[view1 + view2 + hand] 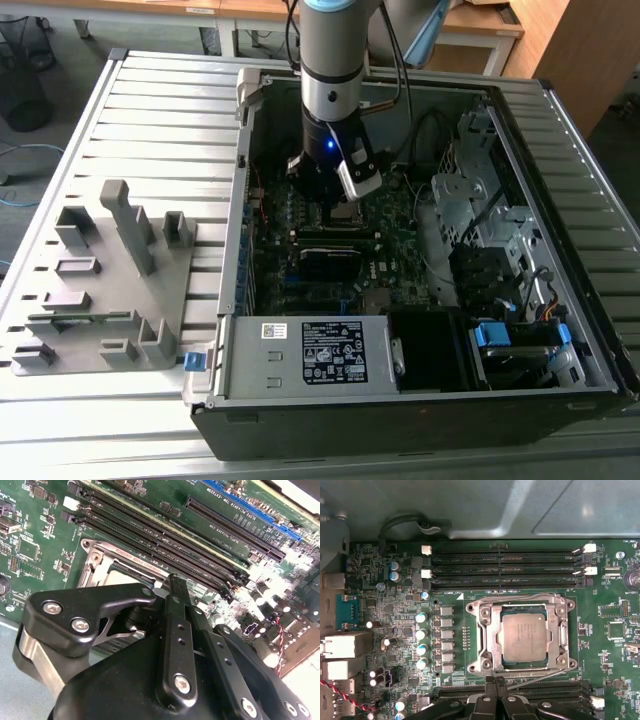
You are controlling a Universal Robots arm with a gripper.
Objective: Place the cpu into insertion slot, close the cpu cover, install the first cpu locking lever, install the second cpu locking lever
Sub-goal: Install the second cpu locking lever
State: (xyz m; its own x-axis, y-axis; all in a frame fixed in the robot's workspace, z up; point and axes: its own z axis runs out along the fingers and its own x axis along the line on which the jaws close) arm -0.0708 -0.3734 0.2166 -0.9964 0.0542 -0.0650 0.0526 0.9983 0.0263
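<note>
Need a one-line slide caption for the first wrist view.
Silver-grey square cpu seated in black insertion slot, gripper at its edge.

One cpu [526, 637] in one insertion slot [481, 645], one cpu cover [489, 614] frame around it. Four long memory slots [505, 570] on one side of it. One gripper [495, 682], two fingers [490, 700] together. One motherboard [395, 630].

exterior view: high, off the arm, looks down into the open computer case [420, 400] | first wrist view: straight down, close over the motherboard [395, 580] | second wrist view: oblique, closer | shared: insertion slot [522, 635] [107, 562]
</note>
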